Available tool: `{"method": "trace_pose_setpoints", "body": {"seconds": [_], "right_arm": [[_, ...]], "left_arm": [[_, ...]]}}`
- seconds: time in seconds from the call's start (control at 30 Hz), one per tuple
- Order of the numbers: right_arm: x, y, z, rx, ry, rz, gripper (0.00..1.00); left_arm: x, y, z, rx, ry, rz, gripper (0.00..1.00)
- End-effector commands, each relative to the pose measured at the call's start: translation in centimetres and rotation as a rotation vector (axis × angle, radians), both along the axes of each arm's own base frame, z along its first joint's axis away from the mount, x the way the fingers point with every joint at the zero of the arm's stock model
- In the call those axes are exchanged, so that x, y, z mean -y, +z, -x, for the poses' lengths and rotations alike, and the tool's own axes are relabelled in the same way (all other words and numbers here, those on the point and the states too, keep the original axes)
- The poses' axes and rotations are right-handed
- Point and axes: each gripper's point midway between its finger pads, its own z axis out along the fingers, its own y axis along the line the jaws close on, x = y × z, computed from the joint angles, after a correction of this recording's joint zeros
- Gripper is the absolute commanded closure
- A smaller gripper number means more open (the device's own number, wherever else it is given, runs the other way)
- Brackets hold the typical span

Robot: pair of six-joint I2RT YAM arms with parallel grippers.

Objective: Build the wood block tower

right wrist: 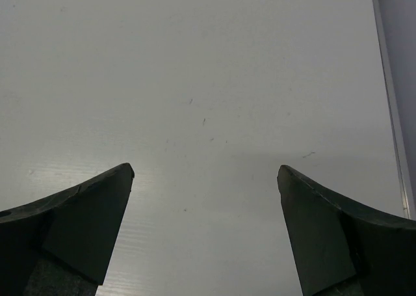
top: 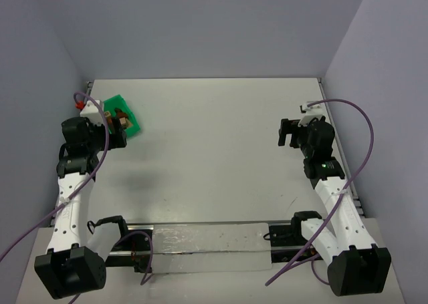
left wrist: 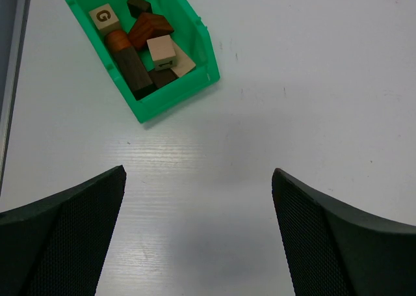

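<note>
Task's thing: wood blocks (left wrist: 140,45), a loose heap in the green tray (left wrist: 179,94) at the far left of the table (left wrist: 292,81); none is stacked yet.
Tray: bright green moulded plastic, smooth, low walls, set askew; it is likely light enough to slide if nudged.
Lettered cube (left wrist: 103,17): pale tan, matte, a dark "G" on its top face, lying at the far end of the heap.
Second lettered cube (left wrist: 161,49): pale tan, square edges, resting on top of darker pieces and the most exposed.
Reddish block (left wrist: 148,28): warm red-brown, visible grain, angled faces; its exact shape cannot be told.
Long cuboid (left wrist: 133,71): dark brown, lying along the tray's left wall, partly under its neighbours.
Handling, as judged: small, rigid and light, so they will not crush. Flat sanded faces give the pads fair purchase, but a tiny block can twist or pop out if pinched off-centre.
Where to hold: across two parallel flat sides, from above. The second lettered cube looks the easiest first pick; the wall crowds the long cuboid.
Left gripper (left wrist: 198,175): fingers spread wide, holding nothing, over bare table just near of the tray.
Right gripper (right wrist: 205,172): fingers spread wide, holding nothing, over bare table at the right, well apart from the blocks.
</note>
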Motion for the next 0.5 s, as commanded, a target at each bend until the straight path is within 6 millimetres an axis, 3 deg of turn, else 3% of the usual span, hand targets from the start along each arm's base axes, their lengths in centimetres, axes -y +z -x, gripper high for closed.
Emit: {"method": "trace_pose_setpoints", "body": {"seconds": [0.0, 0.13, 0.47], "right_arm": [[0.5, 2.8, -0.7, 0.064, -0.019, 0.008, 0.0], [0.5, 2.7, -0.8, 0.059, -0.018, 0.009, 0.0], [0.3, 2.2, -1.0, 0.033, -0.006, 0.008, 0.0]], "left_arm": [[-0.2, 1.4, -0.7, 0.055, 0.001, -0.014, 0.01], [-0.6, 1.3, -1.0, 0.04, 0.023, -0.01, 0.01], [-2.8, 1.1, -3.9, -0.096, 0.187, 0.047, 0.15]]}}
